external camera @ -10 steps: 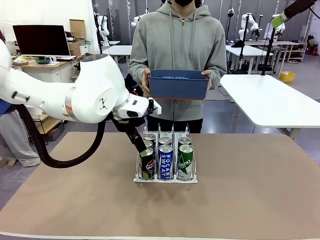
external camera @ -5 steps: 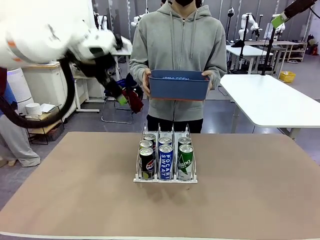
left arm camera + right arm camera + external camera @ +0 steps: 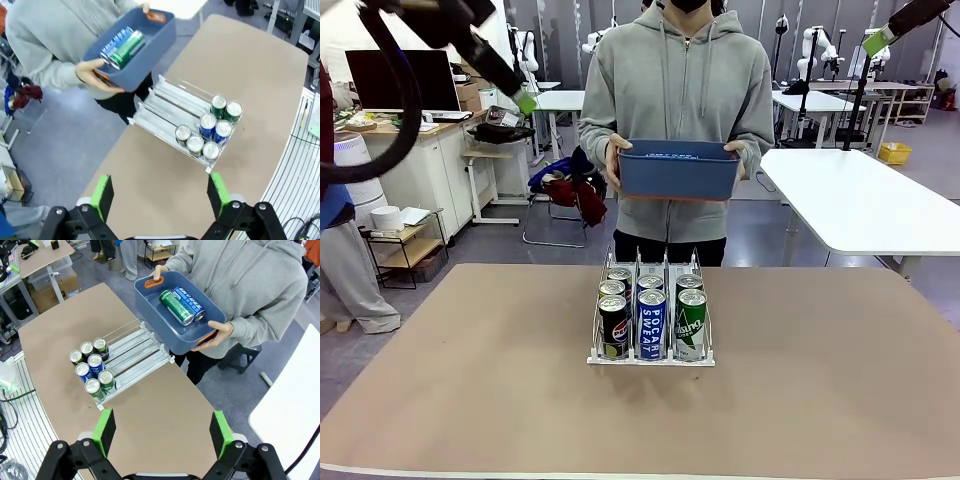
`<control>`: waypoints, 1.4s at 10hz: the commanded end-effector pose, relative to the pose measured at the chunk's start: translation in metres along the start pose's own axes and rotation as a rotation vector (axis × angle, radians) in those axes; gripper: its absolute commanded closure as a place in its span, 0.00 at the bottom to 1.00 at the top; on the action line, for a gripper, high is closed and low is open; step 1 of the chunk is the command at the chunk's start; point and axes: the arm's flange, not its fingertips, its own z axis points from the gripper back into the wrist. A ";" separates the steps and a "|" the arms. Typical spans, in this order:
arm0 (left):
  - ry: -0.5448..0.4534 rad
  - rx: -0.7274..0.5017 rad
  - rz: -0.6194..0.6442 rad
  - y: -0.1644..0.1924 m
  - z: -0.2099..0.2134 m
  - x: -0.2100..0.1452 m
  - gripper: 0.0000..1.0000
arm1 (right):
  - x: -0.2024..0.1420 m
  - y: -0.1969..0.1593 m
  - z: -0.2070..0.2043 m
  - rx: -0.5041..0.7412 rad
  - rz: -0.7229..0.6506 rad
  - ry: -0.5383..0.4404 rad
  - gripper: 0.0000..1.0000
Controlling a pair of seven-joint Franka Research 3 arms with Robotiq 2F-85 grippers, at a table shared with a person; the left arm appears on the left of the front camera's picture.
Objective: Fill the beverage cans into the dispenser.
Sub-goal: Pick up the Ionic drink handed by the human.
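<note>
White wire dispenser [image 3: 650,357] on brown table [image 3: 470,400], seven slim aluminium cans [image 3: 651,322] in three lanes. Blue plastic bin [image 3: 677,172] holding seemingly two more. Left hand [image 3: 160,194], right hand [image 3: 162,431] wide open, empty.

Brown-topped table [image 3: 240,65] spreads well below my left pincer [image 3: 160,194], its fingers parted and holding nothing. The white wire dispenser [image 3: 165,107] stands directly on the table, ahead of the pincer and toward its right finger. From my right pincer [image 3: 162,431], likewise spread wide, the dispenser [image 3: 135,347] lies ahead toward the left finger, with seven cans [image 3: 95,362] bunched at the end nearer me.
</note>
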 end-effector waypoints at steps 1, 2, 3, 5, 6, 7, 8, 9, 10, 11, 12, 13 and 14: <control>-0.080 -0.046 -0.018 0.012 0.024 0.002 0.00 | 0.000 0.001 0.000 0.001 0.000 0.000 0.00; -0.094 -0.059 0.005 0.019 0.037 0.005 0.00 | 0.000 0.001 0.000 0.001 0.000 0.000 0.00; -0.056 -0.078 0.005 0.023 0.039 0.002 0.00 | 0.000 0.001 0.000 0.001 0.000 0.000 0.00; -0.073 -0.002 -0.001 0.011 0.036 0.007 0.00 | 0.000 0.001 0.000 0.001 0.000 0.000 0.00; -0.073 -0.002 -0.001 0.011 0.036 0.007 0.00 | 0.000 0.001 0.000 0.001 0.000 0.000 0.00; -0.073 -0.002 -0.001 0.011 0.036 0.007 0.00 | 0.000 0.001 0.000 0.001 0.000 0.000 0.00; -0.073 -0.002 -0.001 0.011 0.036 0.007 0.00 | 0.000 0.001 0.000 0.001 0.000 0.000 0.00; -0.073 -0.002 -0.001 0.011 0.036 0.007 0.00 | 0.000 0.001 0.000 0.001 0.000 0.000 0.00; -0.073 -0.002 -0.001 0.011 0.036 0.007 0.00 | 0.000 0.001 0.000 0.001 0.000 0.000 0.00; -0.073 -0.002 -0.001 0.011 0.036 0.007 0.00 | 0.000 0.001 0.000 0.001 0.000 0.000 0.00; -0.073 -0.002 -0.001 0.011 0.036 0.007 0.00 | 0.000 0.001 0.000 0.001 0.000 0.000 0.00; -0.073 -0.002 -0.001 0.011 0.036 0.007 0.00 | 0.000 0.001 0.000 0.001 0.000 0.000 0.00; -0.073 -0.002 -0.001 0.011 0.036 0.007 0.00 | 0.000 0.001 0.000 0.001 0.000 0.000 0.00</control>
